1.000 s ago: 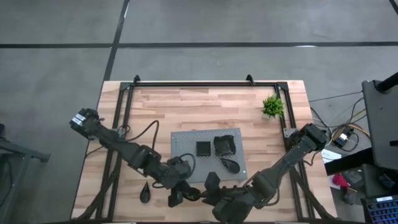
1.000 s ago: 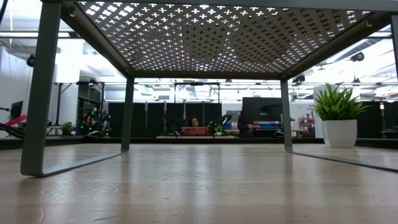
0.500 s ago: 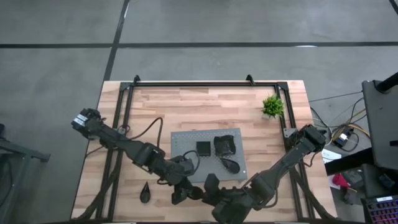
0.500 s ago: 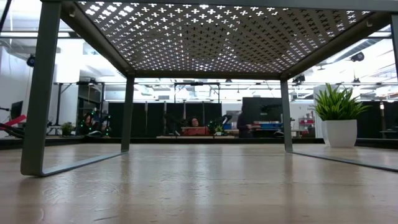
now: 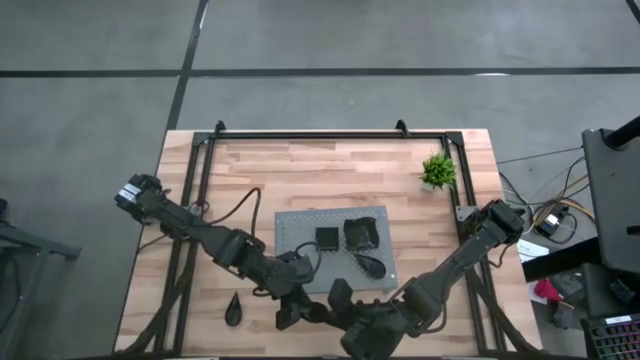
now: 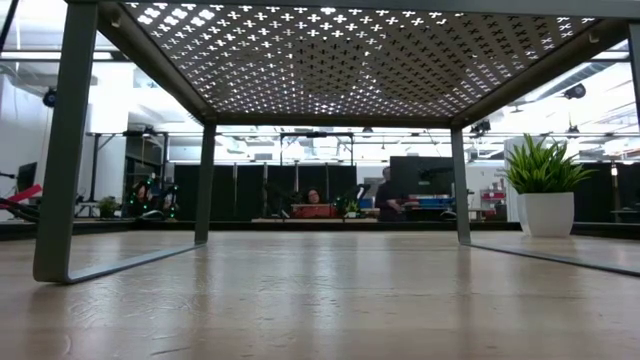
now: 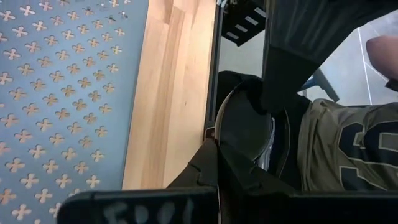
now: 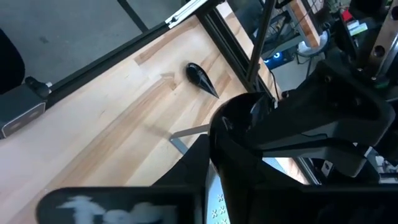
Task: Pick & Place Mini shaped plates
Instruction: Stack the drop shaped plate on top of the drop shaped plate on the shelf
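Note:
A small black plate (image 5: 314, 312) hangs in the air over the table's near edge, between my two grippers. My left gripper (image 5: 293, 312) is shut on it from the left, and my right gripper (image 5: 335, 305) is shut on it from the right. On the grey board (image 5: 300, 225) lie a square plate (image 5: 327, 238), a wavy-edged plate (image 5: 360, 232) and a teardrop plate (image 5: 370, 265). Another teardrop plate (image 5: 234, 312) lies flat on the wood at the near left, also seen as the teardrop plate (image 8: 200, 78) in the right wrist view. My left gripper pinches the plate's rim (image 7: 225, 149) between its two fingers, slanting down from the table's left. The plate is lifted clear of the table and stands tilted beyond the fingertips. My right gripper pinches the rim on the opposite side (image 8: 229, 134), slanting down from the table's right. One of its fingers (image 7: 289, 62) lies over the plate's far edge in the left wrist view.
A small green potted plant (image 5: 437, 170) stands at the far right of the table. Black frame rails (image 5: 200, 200) run along the table's left, far and right sides. A person's shirt (image 7: 348, 143) shows beyond the near edge. Bare wood lies left of the board.
My right gripper's fingers have drawn together on the plate that my left gripper holds. Both arms have otherwise kept their places, and the plate has stayed lifted between them.

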Tool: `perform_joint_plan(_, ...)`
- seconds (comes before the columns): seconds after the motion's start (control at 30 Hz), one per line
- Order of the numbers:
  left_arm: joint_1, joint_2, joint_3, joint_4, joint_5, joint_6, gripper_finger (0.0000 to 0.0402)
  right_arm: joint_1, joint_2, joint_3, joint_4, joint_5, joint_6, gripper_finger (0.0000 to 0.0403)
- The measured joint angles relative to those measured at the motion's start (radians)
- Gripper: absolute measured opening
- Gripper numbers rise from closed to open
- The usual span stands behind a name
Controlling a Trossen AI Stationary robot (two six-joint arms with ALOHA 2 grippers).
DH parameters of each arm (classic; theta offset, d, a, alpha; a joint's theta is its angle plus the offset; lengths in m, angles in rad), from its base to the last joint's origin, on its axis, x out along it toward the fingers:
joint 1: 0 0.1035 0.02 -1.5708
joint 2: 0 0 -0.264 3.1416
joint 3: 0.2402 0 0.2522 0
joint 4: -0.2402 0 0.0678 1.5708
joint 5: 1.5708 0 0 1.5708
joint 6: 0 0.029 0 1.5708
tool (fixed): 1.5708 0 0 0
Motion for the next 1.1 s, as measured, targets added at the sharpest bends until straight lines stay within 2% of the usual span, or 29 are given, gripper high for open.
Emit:
perform_joint_plan(0.27,0.023,-0.003,0.0,0.022,0.019,0.062,0.0012,0.0,-0.001,-0.001,-0.036,0.005,0.002,0.0009)
perform_joint_plan(0.57,0.05,-0.006,0.0,0.089,0.03,0.15,0.0061,0.001,-0.002,-0.001,-0.089,0.021,0.028,0.0008)
perform_joint_plan(0.83,0.077,-0.032,0.003,0.178,0.031,0.188,0.0098,-0.002,-0.007,-0.001,-0.163,0.028,0.112,0.0008)
perform_joint_plan(1.1,0.08,-0.085,0.003,0.226,0.01,0.305,0.0103,0.006,-0.023,-0.002,-0.25,0.026,0.23,0.0008)
